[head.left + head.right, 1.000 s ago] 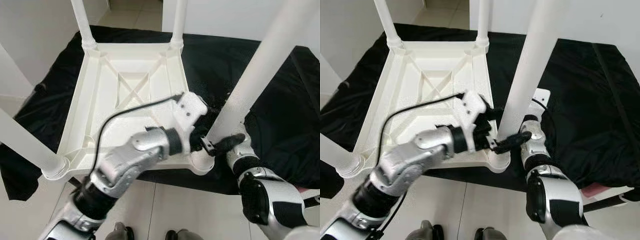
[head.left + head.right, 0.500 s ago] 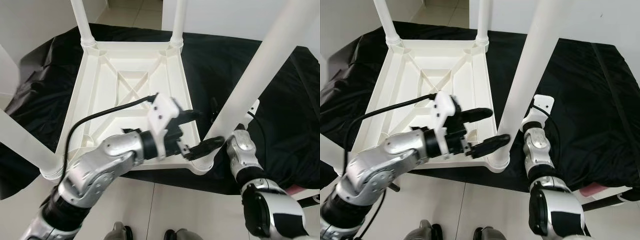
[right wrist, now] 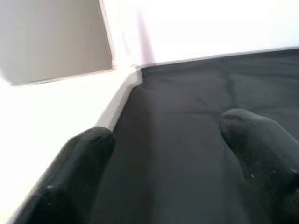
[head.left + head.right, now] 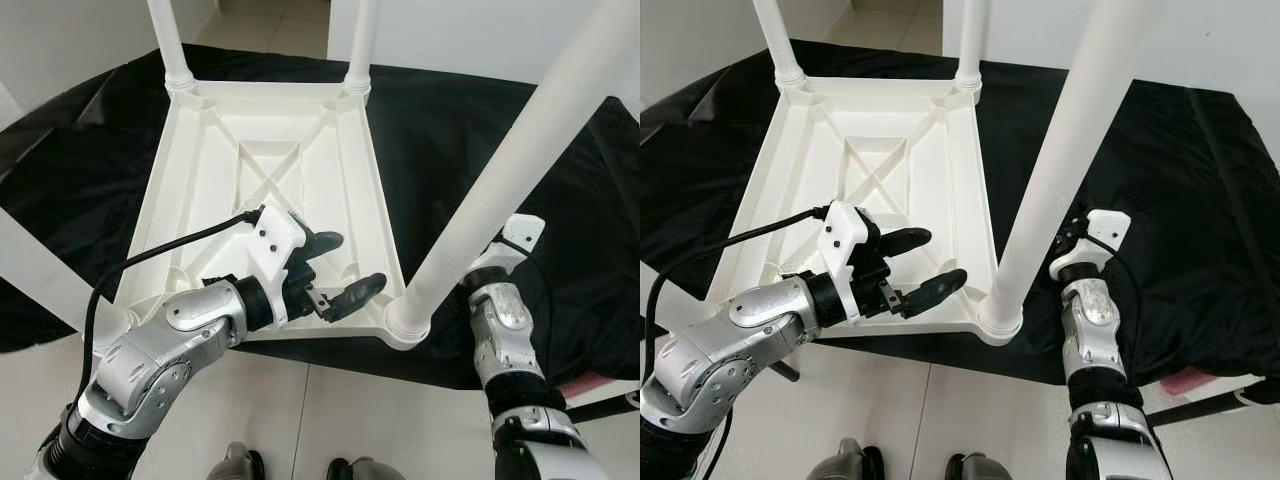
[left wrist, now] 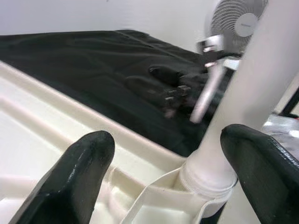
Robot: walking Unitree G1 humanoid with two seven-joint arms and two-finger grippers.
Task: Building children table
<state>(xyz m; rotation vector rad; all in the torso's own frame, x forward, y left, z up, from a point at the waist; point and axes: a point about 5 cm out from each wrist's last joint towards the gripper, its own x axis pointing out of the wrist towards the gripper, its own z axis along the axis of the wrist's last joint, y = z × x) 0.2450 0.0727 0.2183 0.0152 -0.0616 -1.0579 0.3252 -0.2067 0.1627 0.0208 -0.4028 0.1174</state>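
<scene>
The white plastic children's table [image 4: 190, 175] lies upside down on a black cloth [image 4: 440, 130], its legs pointing up. Its near-right leg [image 4: 500, 190] stands in its corner socket [image 4: 407, 318]. My left gripper [image 4: 352, 262] is open just above the underside, a short way left of that leg, holding nothing. In the left wrist view, the leg [image 5: 243, 102] rises beside one of the gripper's fingers [image 5: 261, 158]. My right gripper [image 3: 168, 140] is open over the black cloth on the leg's far side, also empty. In the eye views the leg hides its fingers.
The cloth-covered surface ends close in front of me, with tiled floor [image 4: 330, 400] below. The far legs [image 4: 172, 45] stand at the back corners, and the near-left leg [image 4: 40, 270] is at the left. A fan [image 5: 238, 18] stands beyond the cloth. White walls surround the area.
My left gripper has let go of the base of the near-right leg and drawn back to the left, now open. My right gripper has pulled away from the leg to the right.
</scene>
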